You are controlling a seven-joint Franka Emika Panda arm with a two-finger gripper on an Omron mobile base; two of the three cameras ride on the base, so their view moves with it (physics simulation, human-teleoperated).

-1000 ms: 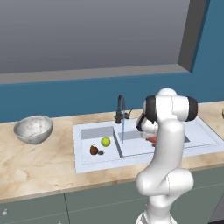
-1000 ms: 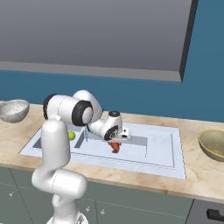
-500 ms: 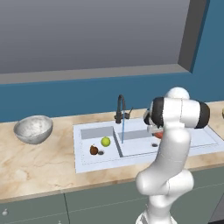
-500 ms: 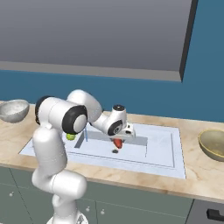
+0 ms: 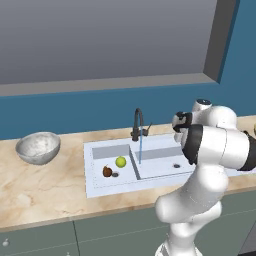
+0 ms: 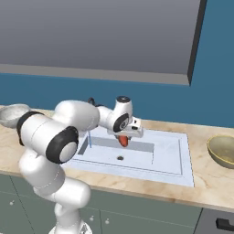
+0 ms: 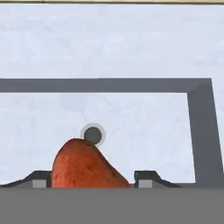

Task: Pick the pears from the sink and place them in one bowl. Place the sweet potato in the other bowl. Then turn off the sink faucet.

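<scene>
Orange-red and tapered, the sweet potato (image 6: 123, 140) hangs clamped in the pincer (image 6: 124, 137), lifted clear above the right basin of the sink (image 6: 173, 155), presumably so it can be carried over the rim toward the brass-coloured bowl (image 6: 222, 151) on the surface (image 6: 215, 183) near its right edge. In the hand view its rough skin bulges between the half-closed fingertips (image 7: 146, 178). Both pears, yellow-green pear (image 5: 120, 161) and brown pear (image 5: 107, 171), lie in the left basin. Water runs from the faucet (image 5: 138, 123); the grey speckled bowl (image 5: 38, 147) sits left of the sink.
</scene>
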